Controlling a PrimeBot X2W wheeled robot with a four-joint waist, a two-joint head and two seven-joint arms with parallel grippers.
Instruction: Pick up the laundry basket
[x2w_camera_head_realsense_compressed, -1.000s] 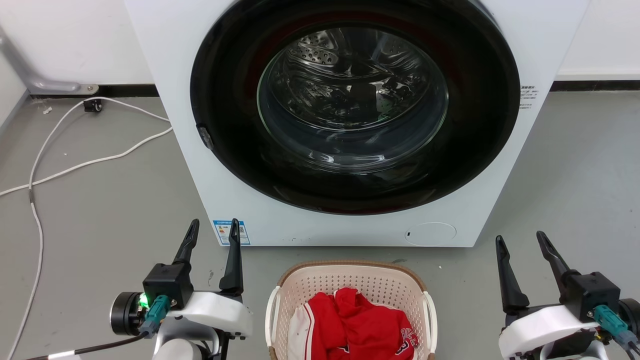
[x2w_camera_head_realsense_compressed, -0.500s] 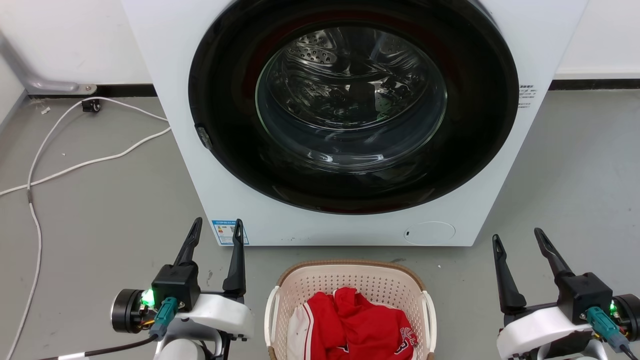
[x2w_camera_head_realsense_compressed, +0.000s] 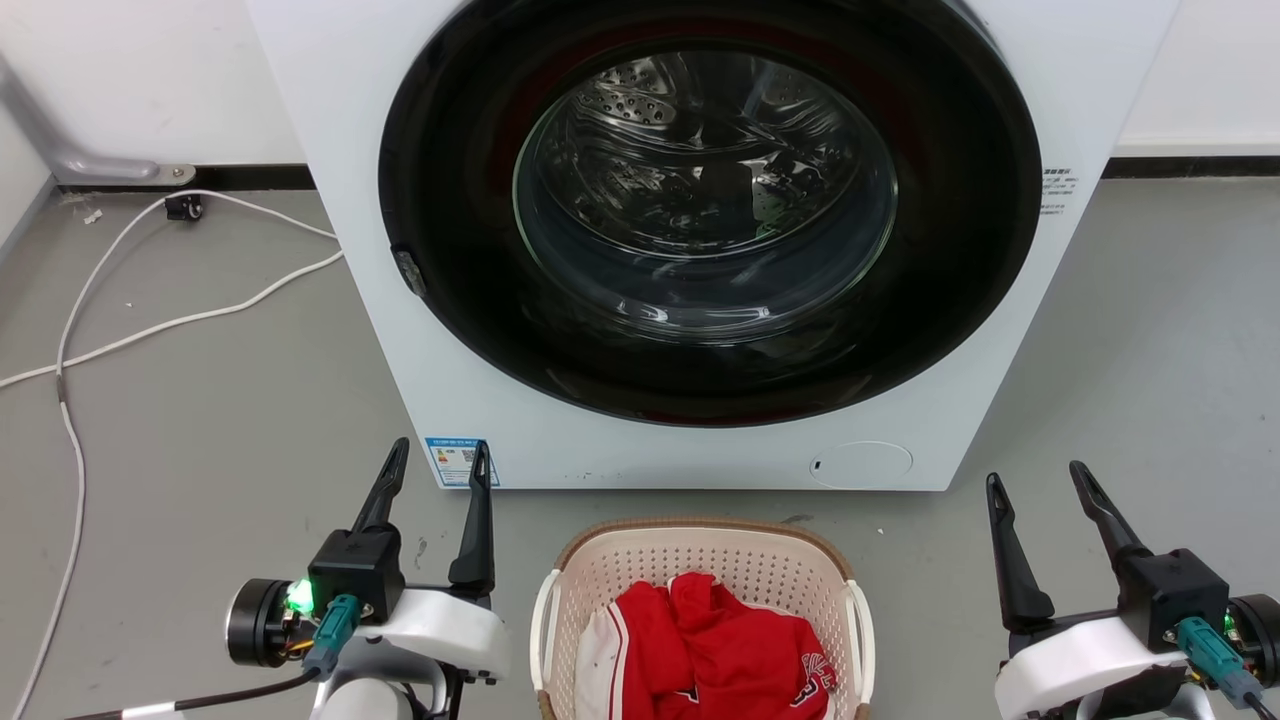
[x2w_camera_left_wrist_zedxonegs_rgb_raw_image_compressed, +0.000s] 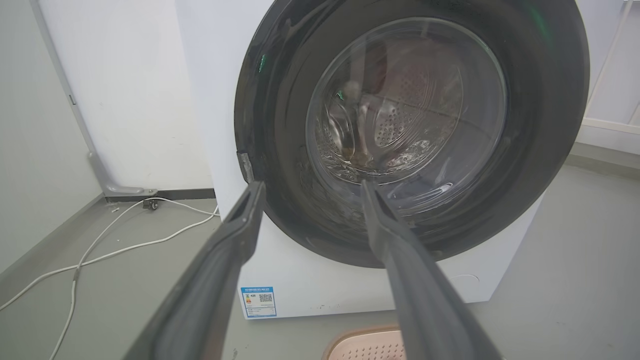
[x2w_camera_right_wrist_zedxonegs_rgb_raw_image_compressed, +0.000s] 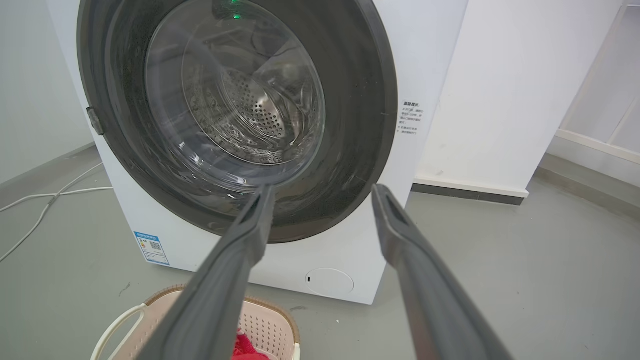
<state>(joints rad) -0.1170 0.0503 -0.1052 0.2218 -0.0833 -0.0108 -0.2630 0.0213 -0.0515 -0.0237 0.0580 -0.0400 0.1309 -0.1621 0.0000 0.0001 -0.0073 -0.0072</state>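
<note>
- Nothing of the lift has been done: the laundry basket (x2w_camera_head_realsense_compressed: 640, 575) is seen resting on the grey floor at the bottom centre of the head view, just in front of the washing machine (x2w_camera_head_realsense_compressed: 640, 455), with a red garment (x2w_camera_head_realsense_compressed: 720, 640) inside.
- The left gripper (x2w_camera_head_realsense_compressed: 441, 447) is held at the lower left, beside the basket but apart from it, its 2 fingers spread wide and empty.
- The right gripper (x2w_camera_head_realsense_compressed: 1036, 474) is held at the lower right, well apart from the basket, likewise spread wide and empty.
- The 2 white side handles are untouched; reaching, gripping and raising are all judged to be left.
- Against the frame 1.0 s ago, the left gripper is found slightly nearer the basket; the right gripper and the basket are scarcely changed.
</note>
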